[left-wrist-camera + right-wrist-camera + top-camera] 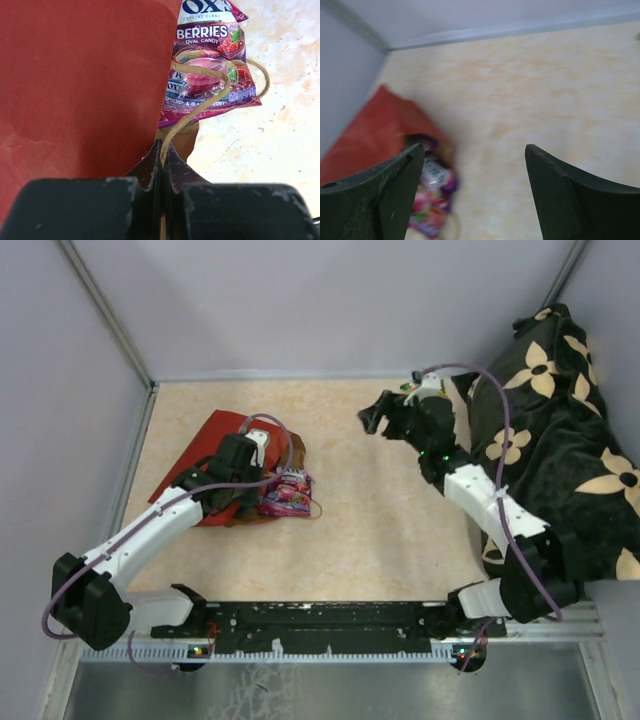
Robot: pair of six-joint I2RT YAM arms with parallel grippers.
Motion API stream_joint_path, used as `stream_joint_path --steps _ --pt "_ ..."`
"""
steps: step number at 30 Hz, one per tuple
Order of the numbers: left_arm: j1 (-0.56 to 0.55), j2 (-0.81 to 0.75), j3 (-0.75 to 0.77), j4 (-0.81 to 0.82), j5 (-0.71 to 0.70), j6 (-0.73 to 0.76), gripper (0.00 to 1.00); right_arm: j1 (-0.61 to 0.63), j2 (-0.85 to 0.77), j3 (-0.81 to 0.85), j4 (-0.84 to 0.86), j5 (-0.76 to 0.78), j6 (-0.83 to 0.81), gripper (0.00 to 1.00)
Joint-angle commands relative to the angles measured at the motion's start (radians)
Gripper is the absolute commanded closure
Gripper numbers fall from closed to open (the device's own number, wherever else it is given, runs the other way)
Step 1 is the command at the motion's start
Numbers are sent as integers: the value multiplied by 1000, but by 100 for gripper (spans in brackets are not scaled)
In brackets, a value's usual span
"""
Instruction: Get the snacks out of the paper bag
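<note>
The red paper bag (200, 450) lies flat on the table at the left, its mouth toward the middle. It fills the left of the left wrist view (75, 75) and shows blurred in the right wrist view (365, 125). A purple berry candy packet (287, 492) sticks out of the mouth (210, 65) (432, 195). My left gripper (245, 502) (163, 150) is shut on the bag's thin brown loop handle (200, 107) at the mouth. My right gripper (368, 420) (475, 147) is open and empty, above the table right of the bag. Other snacks are hidden.
A black flower-patterned cloth (560, 420) is heaped along the right side, beside the right arm. Grey walls close the table at the back and left. Bare tabletop (380, 520) lies between the bag and the right arm.
</note>
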Motion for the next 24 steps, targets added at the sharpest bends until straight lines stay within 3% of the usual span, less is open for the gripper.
stream_joint_path --steps 1,7,15,24 --pt "8 -38 -5 15 3 10 97 127 67 -249 445 -213 319 23" --pt "8 -65 -18 16 7 7 97 272 295 -322 733 -226 501 27" --pt "8 -86 -26 20 8 8 97 307 529 -334 1056 -264 752 35" --pt "9 -88 -27 18 2 13 97 347 614 -283 1021 -215 800 44"
